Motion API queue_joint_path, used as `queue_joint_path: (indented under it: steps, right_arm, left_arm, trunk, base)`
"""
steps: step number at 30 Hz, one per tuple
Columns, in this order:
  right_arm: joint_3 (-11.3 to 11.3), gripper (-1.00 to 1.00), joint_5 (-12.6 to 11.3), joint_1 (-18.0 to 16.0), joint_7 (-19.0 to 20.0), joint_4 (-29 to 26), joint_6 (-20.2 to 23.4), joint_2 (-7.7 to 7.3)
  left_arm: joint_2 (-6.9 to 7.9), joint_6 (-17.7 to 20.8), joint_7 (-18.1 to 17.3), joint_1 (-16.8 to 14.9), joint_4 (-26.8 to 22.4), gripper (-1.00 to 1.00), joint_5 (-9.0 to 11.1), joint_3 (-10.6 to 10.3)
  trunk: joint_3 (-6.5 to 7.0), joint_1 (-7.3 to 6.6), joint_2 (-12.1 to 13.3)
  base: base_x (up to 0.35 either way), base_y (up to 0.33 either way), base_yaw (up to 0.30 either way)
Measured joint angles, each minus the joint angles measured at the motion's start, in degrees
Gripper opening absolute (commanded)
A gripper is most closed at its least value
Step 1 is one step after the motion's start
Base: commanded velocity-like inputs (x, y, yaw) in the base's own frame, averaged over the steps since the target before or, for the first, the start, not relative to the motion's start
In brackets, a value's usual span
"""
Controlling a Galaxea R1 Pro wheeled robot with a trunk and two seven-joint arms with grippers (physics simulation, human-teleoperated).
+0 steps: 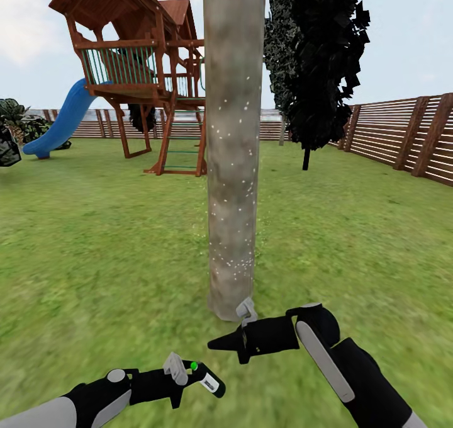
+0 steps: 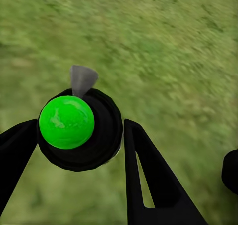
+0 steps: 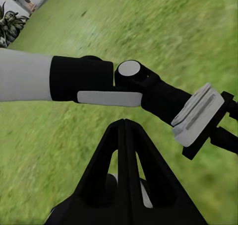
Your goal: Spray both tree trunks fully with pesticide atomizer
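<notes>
Lawn (image 1: 94,245), head view: 1 thick mottled grey-brown tree trunk (image 1: 233,145) stands dead ahead, dotted with white pesticide specks (image 1: 234,261) from mid-height down to near the base.

Left end effector (image 1: 200,372) low, near the view's bottom edge, clamped on the pesticide atomizer (image 1: 211,381), a small black item with a white label and green cap. Left wrist view: the atomizer (image 2: 79,128) sits between the black fingers (image 2: 148,175), over grass.

Right end effector (image 1: 221,343) is just short of the trunk base, fingers pressed together, holding nothing; right wrist view shows the same (image 3: 125,150).

Behind: wooden play tower (image 1: 138,69) with blue slide (image 1: 60,123), slatted fence (image 1: 402,135), dark-leaved tree (image 1: 321,63).
</notes>
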Motion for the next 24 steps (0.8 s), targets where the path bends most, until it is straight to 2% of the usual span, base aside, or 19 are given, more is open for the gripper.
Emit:
queue_joint_path:
  steps: [3,6,8,24]
  right_arm:
    - [0.04,-1.0,0.06,0.0,0.0,0.8,-0.02,0.28]
    - [0.12,-1.0,0.07,0.01,-0.32,3.14,0.01,1.9]
    - [0.13,-1.0,0.08,-0.02,-0.56,3.53,0.01,2.27]
    - [-0.21,-1.0,-0.07,0.09,-0.71,4.4,0.01,2.07]
  left_arm:
    - [0.0,0.0,0.0,0.0,0.0,-1.0,0.0,-0.02]
    - [-0.01,0.0,0.03,0.0,0.0,-1.0,0.0,-0.01]
    - [0.0,0.0,0.07,0.0,0.0,-1.0,0.0,0.0]
    - [0.0,0.0,0.08,0.0,0.03,-1.0,0.01,-0.01]
  trunk:
    - [0.0,0.0,0.0]
    - [0.0,0.0,0.0]
    - [0.0,0.0,0.0]
    - [0.0,0.0,0.0]
  base:
    - [0.0,0.0,0.0]
    - [0.0,0.0,0.0]
    - [0.0,0.0,0.0]
    - [0.0,0.0,0.0]
